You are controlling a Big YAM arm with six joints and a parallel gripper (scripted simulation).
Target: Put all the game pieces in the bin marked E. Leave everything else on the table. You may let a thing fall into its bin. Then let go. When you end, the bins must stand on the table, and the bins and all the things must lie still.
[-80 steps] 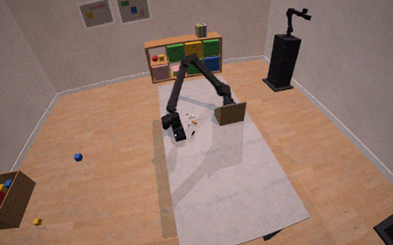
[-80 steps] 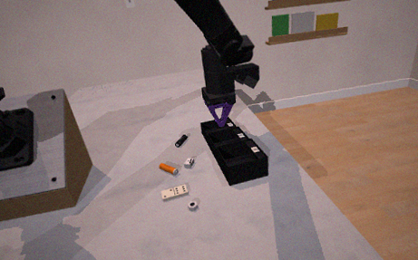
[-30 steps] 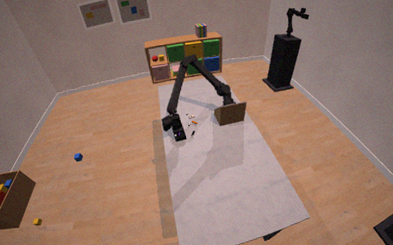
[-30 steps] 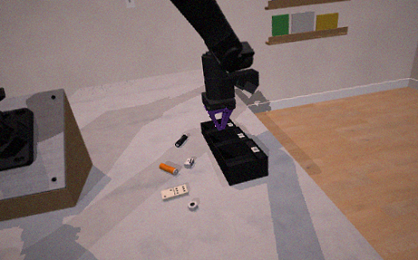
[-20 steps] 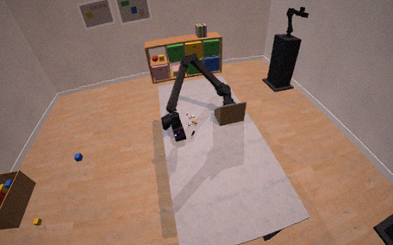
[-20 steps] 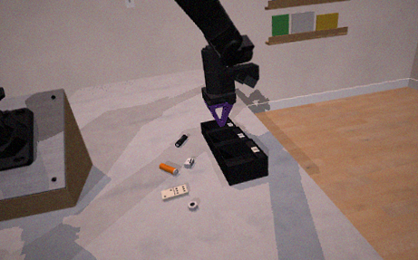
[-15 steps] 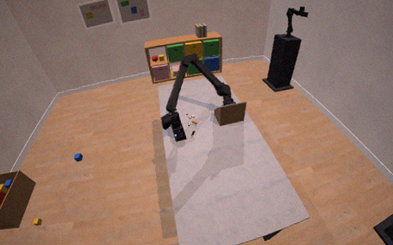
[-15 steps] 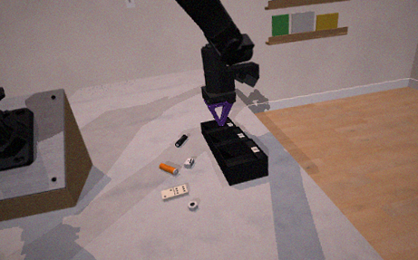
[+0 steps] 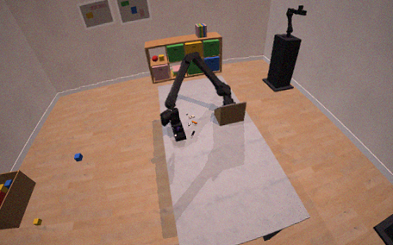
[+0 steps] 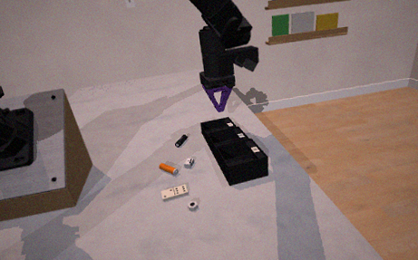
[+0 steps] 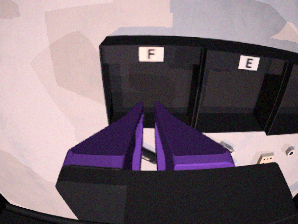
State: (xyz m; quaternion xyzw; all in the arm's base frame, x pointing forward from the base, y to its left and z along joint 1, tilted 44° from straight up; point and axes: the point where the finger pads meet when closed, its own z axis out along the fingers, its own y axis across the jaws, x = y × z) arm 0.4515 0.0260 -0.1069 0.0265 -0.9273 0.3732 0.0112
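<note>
Jaws nearly together, seemingly empty: our purple-fingered gripper hangs over black bin F; we should open, then descend squarely on the white die at lower right.

My matte black, boxy-jointed arm, bolted black base, my purple wedge-shaped, tapering jaws.

Purple gripper fingers on a black arm above black bins with white letter labels; nearby, an orange battery, a black battery, a cream domino with dark pips, a white die.
</note>
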